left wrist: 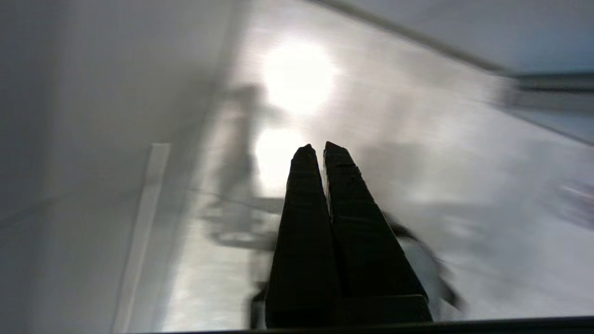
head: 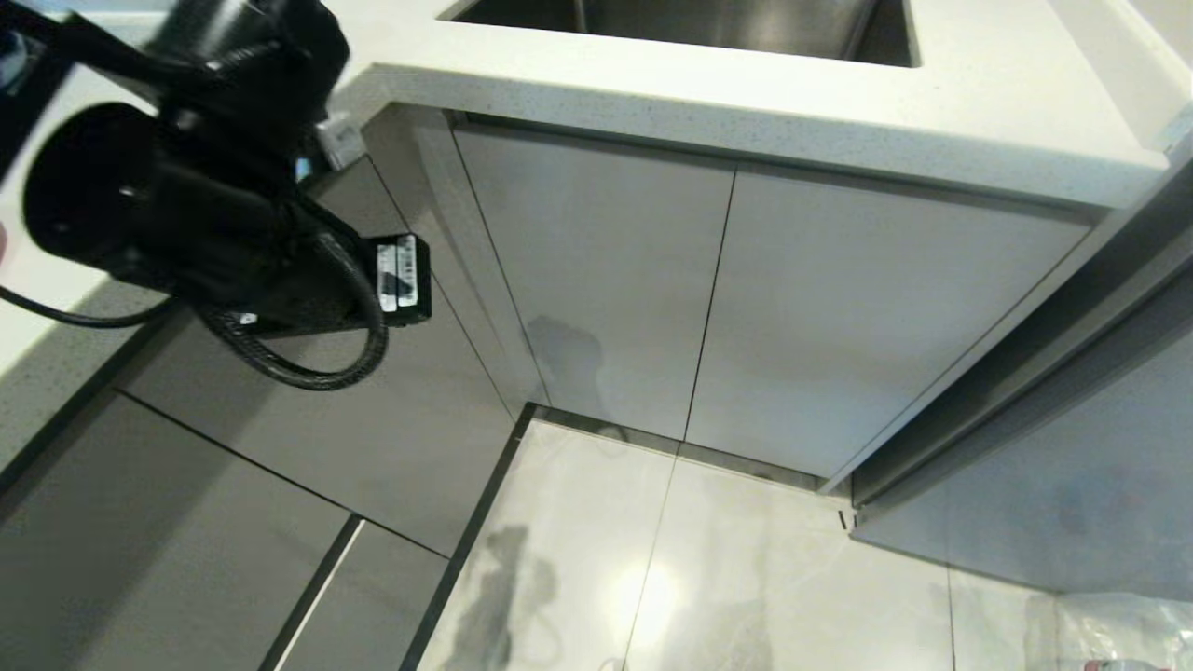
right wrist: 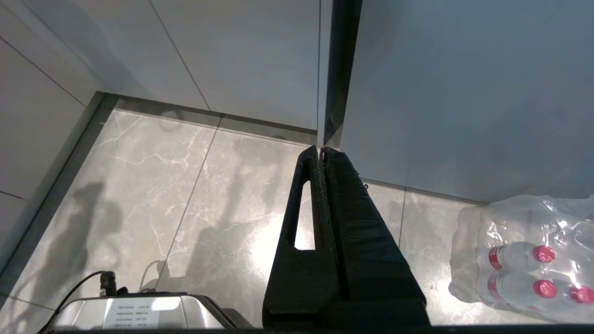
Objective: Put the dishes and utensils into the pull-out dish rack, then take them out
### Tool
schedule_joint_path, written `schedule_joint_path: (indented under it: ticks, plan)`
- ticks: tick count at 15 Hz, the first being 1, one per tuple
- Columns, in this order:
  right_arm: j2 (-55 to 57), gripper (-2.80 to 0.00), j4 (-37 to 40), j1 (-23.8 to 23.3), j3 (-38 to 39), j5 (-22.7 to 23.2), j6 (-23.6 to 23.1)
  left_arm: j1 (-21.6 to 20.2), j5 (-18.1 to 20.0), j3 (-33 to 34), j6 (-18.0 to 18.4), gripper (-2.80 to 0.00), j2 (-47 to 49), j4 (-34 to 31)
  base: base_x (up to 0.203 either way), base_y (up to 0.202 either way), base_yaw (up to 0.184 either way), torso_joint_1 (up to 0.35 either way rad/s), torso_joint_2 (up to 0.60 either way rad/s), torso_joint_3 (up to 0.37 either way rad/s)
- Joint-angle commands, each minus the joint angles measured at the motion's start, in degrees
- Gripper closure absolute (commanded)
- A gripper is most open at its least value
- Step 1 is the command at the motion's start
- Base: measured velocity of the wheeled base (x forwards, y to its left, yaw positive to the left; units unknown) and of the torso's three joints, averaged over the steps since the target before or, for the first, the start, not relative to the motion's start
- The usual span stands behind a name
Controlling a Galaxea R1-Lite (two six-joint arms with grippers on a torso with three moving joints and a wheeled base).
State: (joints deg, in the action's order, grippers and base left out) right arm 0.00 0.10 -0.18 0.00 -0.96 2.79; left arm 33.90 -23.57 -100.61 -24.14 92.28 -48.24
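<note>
The task looks not yet started, or between steps: only part of a dish shows on the countertop and no pull-out rack is in view, so how they look I cannot tell. The left gripper (left wrist: 315,147) is raised near the countertop (head: 746,102), its 2 fingers pressed together and empty. The right gripper (right wrist: 321,149) hangs over the floor (right wrist: 185,195), also closed and empty. Next, the rack must be found behind the closed cabinet fronts (head: 596,280).

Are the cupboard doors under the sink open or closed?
Closed: both cabinet doors sit flush under the countertop, only a thin seam between.
</note>
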Motion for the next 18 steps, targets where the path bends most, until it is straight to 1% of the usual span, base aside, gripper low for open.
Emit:
schedule_joint_path:
  ticks: [1, 3, 4, 5, 6, 8, 9, 10, 13, 16, 18]
  plan:
    - [0.0, 0.0, 0.0, 0.0, 0.1, 0.0, 0.0, 0.2, 6.8, 0.0, -0.3, 0.0, -7.4, -0.4, 0.0, 0.0, 0.0, 0.0, 0.0, 0.0]
    - [0.0, 0.0, 0.0, 0.0, 0.1, 0.0, 0.0, 0.2, 13.5, 0.9, -0.8, 0.0, -15.7, -1.5, 0.0, 0.0, 0.0, 0.0, 0.0, 0.0]
    - [0.0, 0.0, 0.0, 0.0, 0.1, 0.0, 0.0, -0.3, 16.2, 1.3, -1.6, 0.0, -20.1, -2.2, 0.0, 0.0, 0.0, 0.0, 0.0, 0.0]
    - [0.0, 0.0, 0.0, 0.0, 0.1, 0.0, 0.0, -1.5, 18.0, 1.9, -2.2, 0.0, -23.9, -2.9, 0.0, 0.0, 0.0, 0.0, 0.0, 0.0]
    - [0.0, 0.0, 0.0, 0.0, 0.1, 0.0, 0.0, -3.7, 19.2, 3.0, -2.4, 0.0, -27.7, -3.3, 0.0, 0.0, 0.0, 0.0, 0.0, 0.0]
    - [0.0, 0.0, 0.0, 0.0, 0.1, 0.0, 0.0, -10.9, 20.4, 5.9, -1.5, 0.0, -34.8, -3.8, 0.0, 0.0, 0.0, 0.0, 0.0, 0.0]
    - [0.0, 0.0, 0.0, 0.0, 0.1, 0.0, 0.0, -13.9, 20.6, 7.8, -0.1, 0.0, -38.0, -3.9, 0.0, 0.0, 0.0, 0.0, 0.0, 0.0]
    - [0.0, 0.0, 0.0, 0.0, 0.1, 0.0, 0.0, -16.0, 20.7, 10.4, 1.8, 0.0, -42.4, -3.9, 0.0, 0.0, 0.0, 0.0, 0.0, 0.0]
    - [0.0, 0.0, 0.0, 0.0, 0.1, 0.0, 0.0, -20.6, 20.8, 20.9, 9.3, 0.0, -56.4, -2.7, 0.0, 0.0, 0.0, 0.0, 0.0, 0.0]
    - [0.0, 0.0, 0.0, 0.0, 0.1, 0.0, 0.0, -24.6, 21.0, 36.7, 17.0, 0.0, -68.3, 2.7, 0.0, 0.0, 0.0, 0.0, 0.0, 0.0]
    - [0.0, 0.0, 0.0, 0.0, 0.1, 0.0, 0.0, -28.4, 21.2, 46.8, 19.9, 0.0, -74.2, 6.3, 0.0, 0.0, 0.0, 0.0, 0.0, 0.0]
